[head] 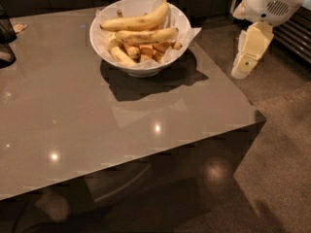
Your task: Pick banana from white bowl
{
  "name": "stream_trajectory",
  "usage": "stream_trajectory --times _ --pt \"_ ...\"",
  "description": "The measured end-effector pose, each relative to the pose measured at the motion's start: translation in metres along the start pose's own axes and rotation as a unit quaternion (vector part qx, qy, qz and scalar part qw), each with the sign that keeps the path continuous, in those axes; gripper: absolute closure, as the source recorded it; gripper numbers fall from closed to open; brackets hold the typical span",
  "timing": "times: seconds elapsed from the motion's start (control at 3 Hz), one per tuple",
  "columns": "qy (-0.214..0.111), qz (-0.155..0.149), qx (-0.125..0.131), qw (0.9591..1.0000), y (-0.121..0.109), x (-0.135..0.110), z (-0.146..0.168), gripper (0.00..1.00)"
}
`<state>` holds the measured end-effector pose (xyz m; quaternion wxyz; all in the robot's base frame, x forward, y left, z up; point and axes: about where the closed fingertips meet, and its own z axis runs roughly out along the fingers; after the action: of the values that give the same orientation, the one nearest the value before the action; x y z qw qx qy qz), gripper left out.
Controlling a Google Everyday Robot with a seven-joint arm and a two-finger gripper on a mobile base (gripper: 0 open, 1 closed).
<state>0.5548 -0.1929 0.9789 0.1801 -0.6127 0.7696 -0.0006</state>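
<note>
Dim room, dark cabinets at the back, and a glossy grey-brown table (pixel 97 130) that throws back a few ceiling lights. The white bowl (pixel 146 70) sits near the table's far right corner. It's lined with white paper (pixel 192 33) whose corners poke out over the rim, probably just to keep the bowl clean.

Two whole ones lie across the top of the pile. The top banana (pixel 138 21) runs from the bowl's left rim to its back right rim, stem sticking up. A second banana (pixel 146 35) lies just in front of it. Under them are shorter chunks (pixel 146 50), banana pieces by the look of it, but I can't say for sure. The top one is the obvious pick imo, since nothing rests on it.

The robot's hand (pixel 243 68) hangs off the table to the right of the bowl, well apart from it, pointing down and carrying nothing. Can't tell from this angle if it's open or closed. The white arm housing (pixel 272 4) is above it.

I'd call this the approach, grasp not started. It'd need to swing left over the rim and come down from above. The main risk I see is snagging that paper. Far left of the bowl there's a dark object (pixel 6 38), cut off by the frame.
</note>
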Motion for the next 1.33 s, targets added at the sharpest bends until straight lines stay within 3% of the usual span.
stream_trajectory --times 0.33,0.67,1.33 --pt "-0.016 -0.022 0.02 0.9994 -0.028 -0.026 -0.004 0.0" --pt "-0.018 -0.023 0.024 0.9993 -0.03 -0.028 -0.003 0.0" --pt "-0.056 -0.038 0.014 0.9976 -0.05 -0.057 0.008 0.0"
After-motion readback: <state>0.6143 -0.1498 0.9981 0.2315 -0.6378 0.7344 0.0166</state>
